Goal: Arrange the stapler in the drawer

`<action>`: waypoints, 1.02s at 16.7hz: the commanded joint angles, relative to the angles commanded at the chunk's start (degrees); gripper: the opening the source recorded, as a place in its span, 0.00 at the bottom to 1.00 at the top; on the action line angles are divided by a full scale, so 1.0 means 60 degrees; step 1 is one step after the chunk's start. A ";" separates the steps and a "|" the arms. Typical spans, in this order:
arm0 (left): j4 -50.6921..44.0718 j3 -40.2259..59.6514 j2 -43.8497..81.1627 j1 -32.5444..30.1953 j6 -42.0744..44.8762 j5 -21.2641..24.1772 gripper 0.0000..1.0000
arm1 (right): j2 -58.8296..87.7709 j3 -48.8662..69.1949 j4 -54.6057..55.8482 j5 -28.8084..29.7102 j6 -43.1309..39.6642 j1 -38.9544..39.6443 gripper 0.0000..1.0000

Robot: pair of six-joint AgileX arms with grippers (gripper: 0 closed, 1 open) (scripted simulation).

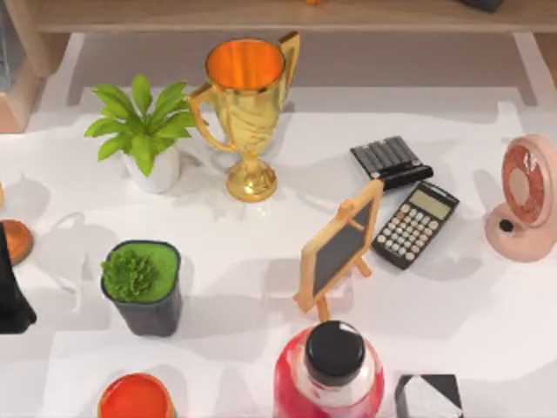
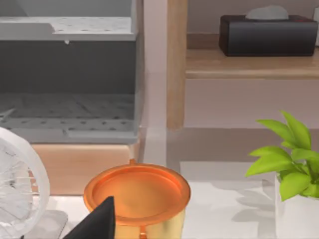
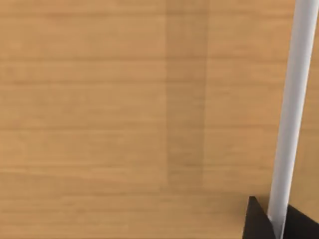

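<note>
The stapler [image 1: 392, 162], a dark oblong block with a ribbed grey top, lies on the white table right of centre, beside a calculator [image 1: 416, 224]. No gripper is near it. In the right wrist view my right gripper [image 3: 277, 224] sits close against a wooden panel [image 3: 124, 109]. Its black fingers [image 3: 255, 223] press on either side of a slim white bar [image 3: 294, 99] that runs across the panel. I cannot tell whether this panel is the drawer's front. My left gripper [image 1: 10, 296] stays at the table's left edge. It faces a grey open compartment [image 2: 67, 107].
A gold trophy [image 1: 246, 104], a white potted plant [image 1: 144, 131], a black pot with a green plant [image 1: 142, 287], a small easel blackboard [image 1: 341, 248], a pink fan [image 1: 525, 198], a red bottle [image 1: 331, 370] and an orange cup [image 1: 135, 399] crowd the table. A wooden shelf [image 1: 278, 16] spans the back.
</note>
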 joint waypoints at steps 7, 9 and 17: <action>0.0000 0.0000 0.0000 0.0000 0.0000 0.0000 1.00 | 0.0163 0.0326 -0.0265 0.0123 -0.0020 0.0090 0.00; 0.0000 0.0000 0.0000 0.0000 0.0000 0.0000 1.00 | 0.0335 0.0690 -0.0465 0.0196 -0.0024 0.0195 0.00; 0.0000 0.0000 0.0000 0.0000 0.0000 0.0000 1.00 | 0.1362 0.2998 -0.1743 0.0751 -0.0031 0.0689 0.00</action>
